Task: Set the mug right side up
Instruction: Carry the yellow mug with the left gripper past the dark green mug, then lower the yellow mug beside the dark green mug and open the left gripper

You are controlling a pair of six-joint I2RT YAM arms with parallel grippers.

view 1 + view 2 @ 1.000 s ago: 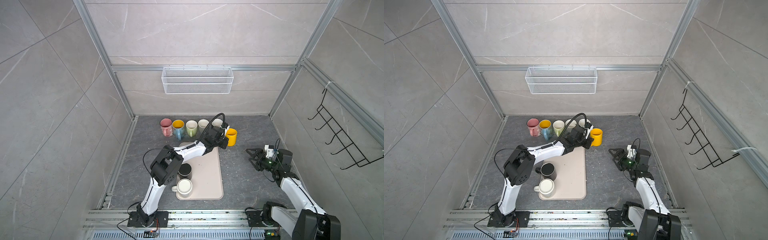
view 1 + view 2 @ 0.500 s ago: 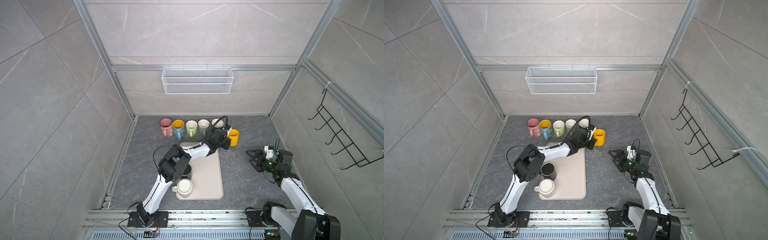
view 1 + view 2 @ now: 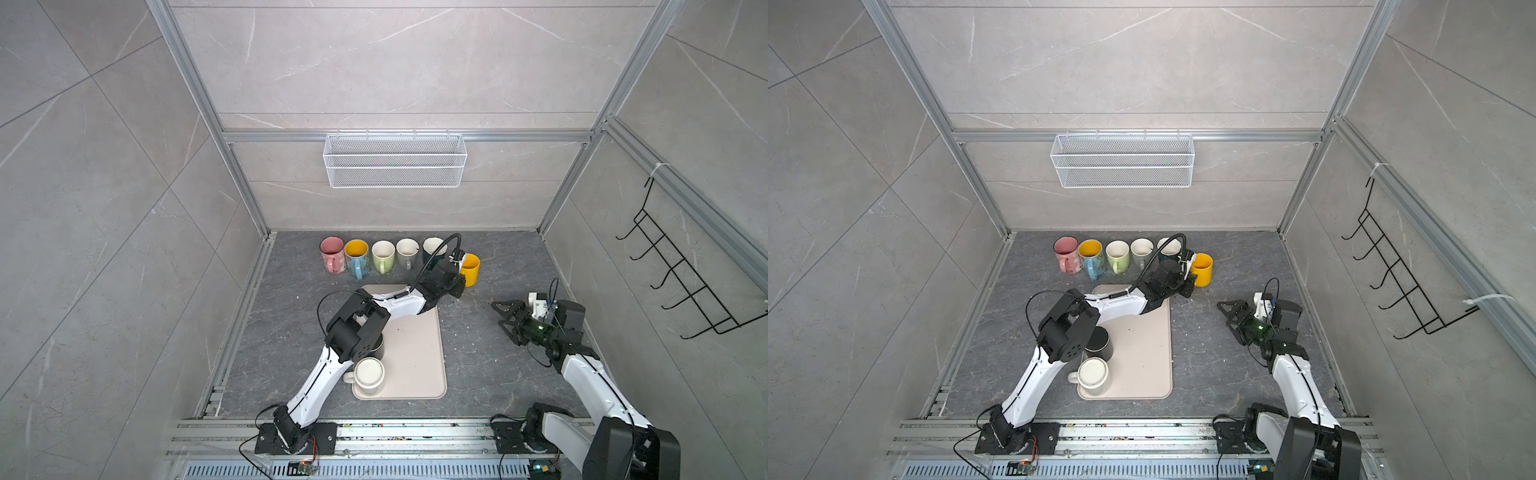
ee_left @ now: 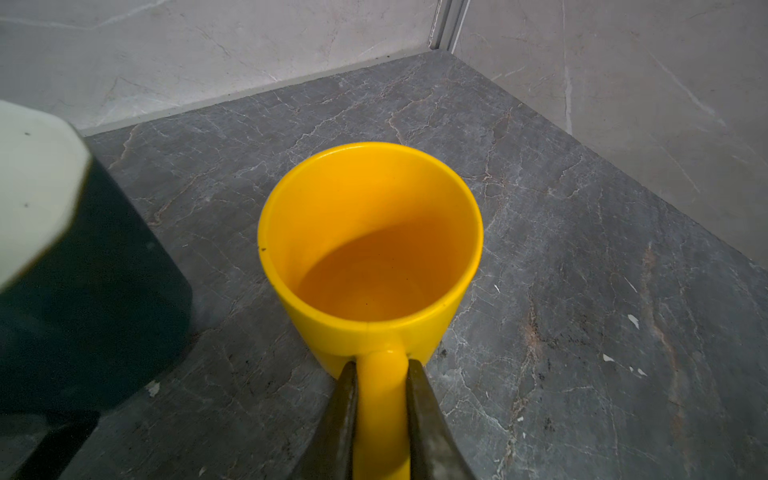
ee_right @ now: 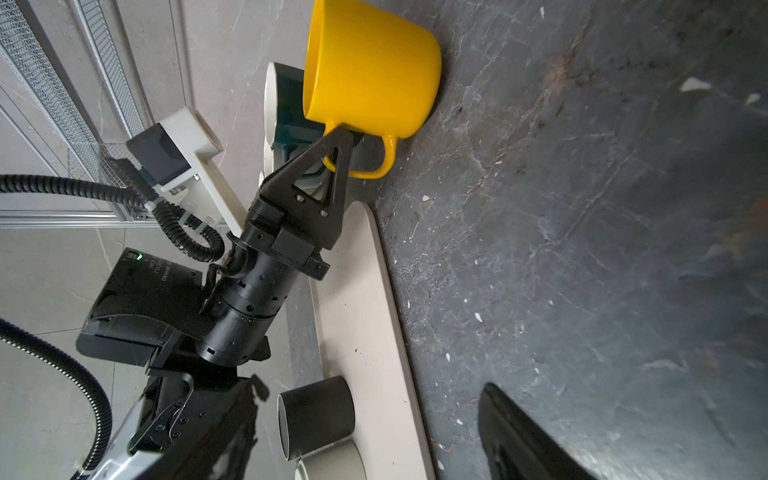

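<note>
Yellow mug (image 4: 370, 257) upright, mouth upward

Soft, even light came from overhead, bright on the pale walls (image 3: 395, 62); shadows on the table (image 3: 511, 266) were faint. Both top views bowed at their edges. At my left wrist the yellow mug (image 4: 370, 249) was sharp, the dark mug (image 4: 95, 291) beside it blurred.

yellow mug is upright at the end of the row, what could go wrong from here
1. The left hand is shut on the handle of the yellow mug; pulling back before opening could drag or tip it.
2. The dark green mug stands close beside it, so a sideways move on the way out might knock it.
</note>
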